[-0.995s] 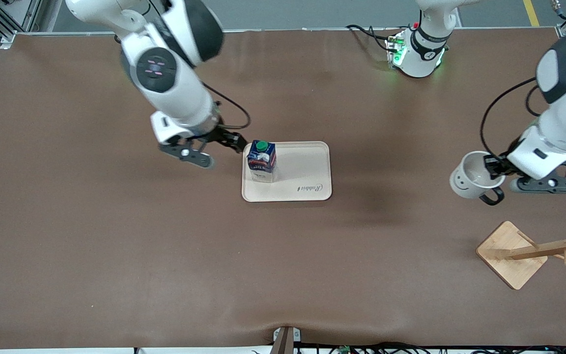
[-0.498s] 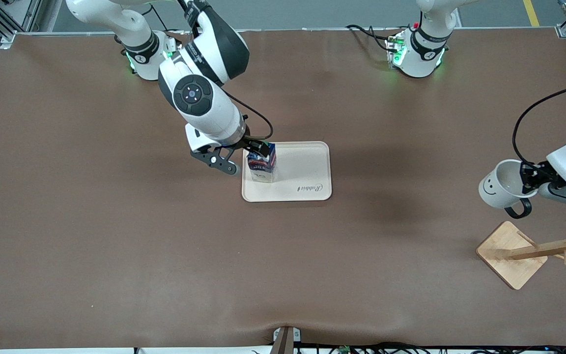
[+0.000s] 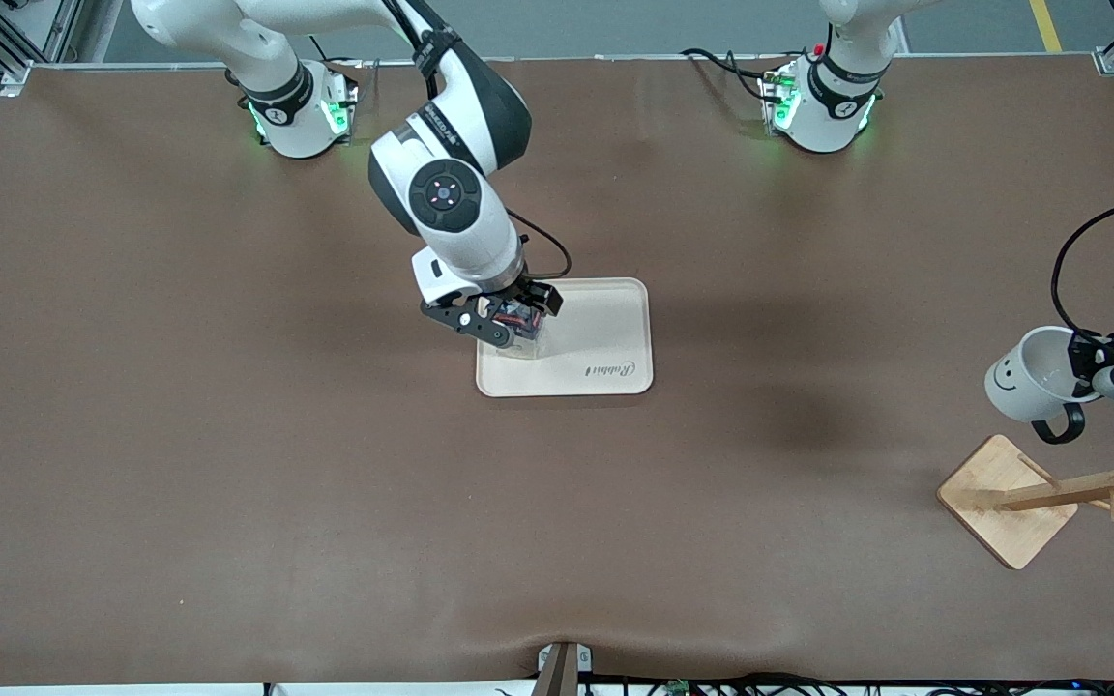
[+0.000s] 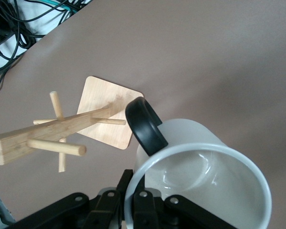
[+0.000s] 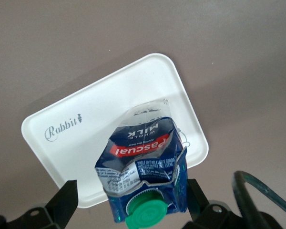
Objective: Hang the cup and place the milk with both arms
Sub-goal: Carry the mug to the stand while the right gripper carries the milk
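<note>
I see the left gripper (image 3: 1094,372) carrying the cup (image 3: 1031,375) and the right gripper (image 3: 509,319) down at the milk (image 5: 145,167).

Left jaws are clamped on the cup's rim, holding it in the air over the bench (image 3: 228,483) at the left arm's end, just above the wooden rack (image 3: 1050,493), handle down. Right jaws stand wide either side of the milk, not gripping; the carton stands upright on the white tray (image 3: 605,338) mid-bench, at the tray's edge toward the right arm.
</note>
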### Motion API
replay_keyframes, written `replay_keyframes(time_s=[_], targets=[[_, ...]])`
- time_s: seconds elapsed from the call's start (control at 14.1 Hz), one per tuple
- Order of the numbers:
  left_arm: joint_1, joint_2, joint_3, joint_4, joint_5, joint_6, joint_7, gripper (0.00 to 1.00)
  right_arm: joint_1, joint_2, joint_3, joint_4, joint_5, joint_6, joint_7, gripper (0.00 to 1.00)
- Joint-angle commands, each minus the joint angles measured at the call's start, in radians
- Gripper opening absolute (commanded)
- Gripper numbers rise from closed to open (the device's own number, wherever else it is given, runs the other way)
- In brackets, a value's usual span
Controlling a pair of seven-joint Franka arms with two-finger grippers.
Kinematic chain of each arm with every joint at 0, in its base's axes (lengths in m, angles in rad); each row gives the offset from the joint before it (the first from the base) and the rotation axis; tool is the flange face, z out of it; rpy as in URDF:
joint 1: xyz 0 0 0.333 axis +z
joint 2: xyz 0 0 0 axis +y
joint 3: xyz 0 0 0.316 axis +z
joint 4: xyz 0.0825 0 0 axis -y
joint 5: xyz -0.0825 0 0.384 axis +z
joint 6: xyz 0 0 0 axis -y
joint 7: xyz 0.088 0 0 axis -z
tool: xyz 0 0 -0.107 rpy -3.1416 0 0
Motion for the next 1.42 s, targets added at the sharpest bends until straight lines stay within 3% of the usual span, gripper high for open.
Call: replay_keyframes(time_s=[0.0, 0.28, 0.43, 0.57, 0.64, 0.85, 1.07, 1.35], targets=[[0.014, 0.046, -0.006, 0.065, 0.019, -0.005, 0.024, 0.0, 0.028, 0.009, -0.01, 0.009, -0.075, -0.003, 0.018, 1.0], [0.033, 0.049, -0.006, 0.076, 0.021, -0.001, 0.026, 0.0, 0.035, 0.028, -0.01, 0.009, -0.093, 0.005, 0.021, 1.0], [0.048, 0.049, -0.006, 0.076, 0.021, -0.001, 0.039, 0.0, 0.035, 0.034, -0.01, -0.014, -0.094, 0.006, 0.006, 0.73], [0.075, 0.052, -0.006, 0.076, 0.019, 0.011, 0.07, 0.0, 0.038, 0.035, -0.01, -0.017, -0.096, 0.006, 0.004, 0.15], [0.083, 0.054, -0.006, 0.076, 0.019, 0.013, 0.076, 0.0, 0.034, 0.035, -0.01, -0.014, -0.096, 0.003, 0.003, 0.0], [0.097, 0.055, -0.006, 0.076, 0.019, 0.014, 0.096, 0.0, 0.01, 0.023, -0.013, 0.03, -0.091, -0.056, 0.004, 0.0], [0.111, 0.067, -0.007, 0.076, 0.018, 0.033, 0.112, 0.0, -0.079, 0.0, -0.013, 0.149, -0.082, -0.264, -0.026, 0.0], [0.112, 0.083, -0.006, 0.076, 0.018, 0.057, 0.138, 0.0, -0.214, -0.064, -0.015, 0.164, -0.086, -0.374, -0.187, 0.0]])
